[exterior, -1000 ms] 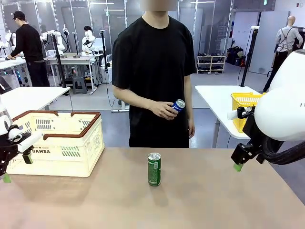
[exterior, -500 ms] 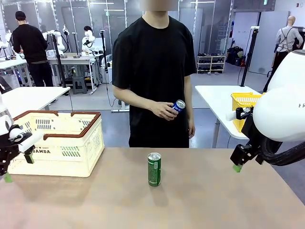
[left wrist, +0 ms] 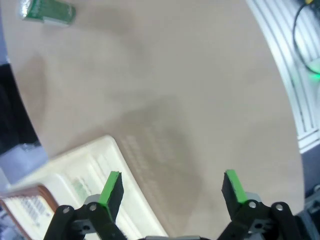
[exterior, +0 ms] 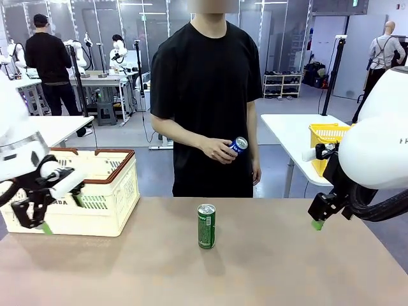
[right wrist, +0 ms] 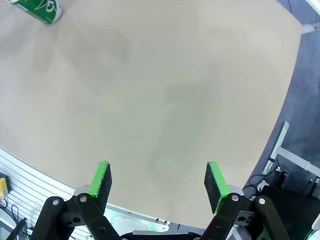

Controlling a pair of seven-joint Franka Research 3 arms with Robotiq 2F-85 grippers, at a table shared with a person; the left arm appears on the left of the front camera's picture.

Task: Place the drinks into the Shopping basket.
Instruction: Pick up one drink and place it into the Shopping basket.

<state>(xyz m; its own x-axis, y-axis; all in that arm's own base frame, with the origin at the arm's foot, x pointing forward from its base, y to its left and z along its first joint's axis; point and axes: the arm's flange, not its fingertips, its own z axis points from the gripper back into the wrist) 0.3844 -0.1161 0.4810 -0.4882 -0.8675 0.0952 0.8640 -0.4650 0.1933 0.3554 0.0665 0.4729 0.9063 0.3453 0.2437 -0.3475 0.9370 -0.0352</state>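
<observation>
The green can (exterior: 206,225) stands up in the middle of the table (exterior: 274,268). A person's hand (exterior: 220,148) holds 1 blue can (exterior: 238,144). The basket (exterior: 121,191) sits on the left. The left gripper (left wrist: 172,182) hangs by it, fingers wide apart, holding nothing. The right gripper (right wrist: 157,175), over the right side, is also spread and holds nothing.

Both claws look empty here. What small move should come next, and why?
Probably move the left claw toward the slim green metal can, jaws wide. That can stands upright and untouched on the tan table. The left claw and the right claw are open and empty, and the left claw hangs by the cream plastic lattice basket, where the can must go.
</observation>
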